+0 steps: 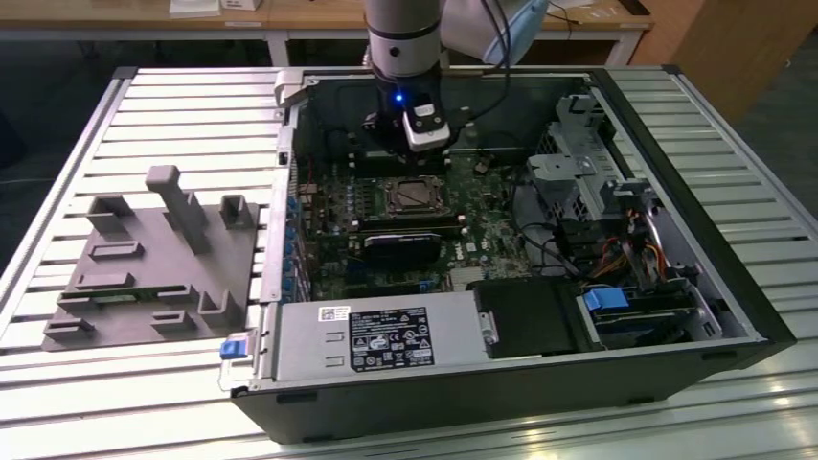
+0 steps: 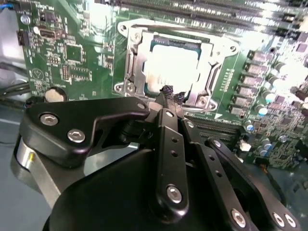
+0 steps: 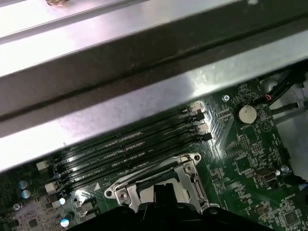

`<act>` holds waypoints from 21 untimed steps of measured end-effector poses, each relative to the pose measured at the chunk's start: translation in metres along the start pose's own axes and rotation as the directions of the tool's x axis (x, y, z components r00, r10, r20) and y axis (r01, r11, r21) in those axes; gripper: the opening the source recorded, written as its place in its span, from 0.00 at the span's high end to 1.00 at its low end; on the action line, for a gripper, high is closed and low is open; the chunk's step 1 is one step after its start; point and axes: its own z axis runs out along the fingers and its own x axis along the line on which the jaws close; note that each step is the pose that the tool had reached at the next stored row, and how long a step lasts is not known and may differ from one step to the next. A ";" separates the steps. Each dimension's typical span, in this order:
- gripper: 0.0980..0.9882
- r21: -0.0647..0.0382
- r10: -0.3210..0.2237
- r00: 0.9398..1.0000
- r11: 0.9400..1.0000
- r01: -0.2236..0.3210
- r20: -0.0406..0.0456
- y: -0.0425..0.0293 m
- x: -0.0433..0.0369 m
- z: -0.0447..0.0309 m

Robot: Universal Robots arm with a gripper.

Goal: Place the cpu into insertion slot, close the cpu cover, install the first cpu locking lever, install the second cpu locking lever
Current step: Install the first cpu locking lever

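**Tool Hangs Right Over the Chip**

In the exterior view, the tool (image 1: pixel 412 153) hangs down inside the open computer case (image 1: pixel 715 287), just above the insertion slot (image 1: pixel 412 195) on the green board (image 1: pixel 326 206). The case sits on a ribbed tabletop (image 1: pixel 192 105), with a grey holder block (image 1: pixel 153 268) lying off toward the exterior view's left. From here I cannot tell how the tool's tips are set.

In the second wrist view, the tool (image 2: pixel 169 97) has its black tips pressed together, with nothing pinched between them. The tips are at the near edge of the slot. The cpu (image 2: pixel 171 67) is already lying flat in the insertion slot, shiny and bright. The cpu cover (image 2: pixel 135 65) frames it with its thin metal rim and looks to be down over it.

In the first wrist view, the cpu cover (image 3: pixel 190 178) shows as a silvery frame beside the long black memory slots (image 3: pixel 130 149).

I think the chip is light, stiff and easy to hurt, so it should only be held by its edges. The cover is thin metal and looks slippery; pushing on its rim seems safest.
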 end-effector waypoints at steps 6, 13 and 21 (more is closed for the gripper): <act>0.99 0.005 -0.001 1.000 1.000 0.001 0.002 -0.0067 -0.0027 0.0003; 0.99 0.005 -0.001 1.000 1.000 0.001 0.002 -0.0149 -0.0060 0.0002; 0.99 0.002 -0.030 1.000 1.000 0.030 0.000 -0.0149 -0.0062 0.0002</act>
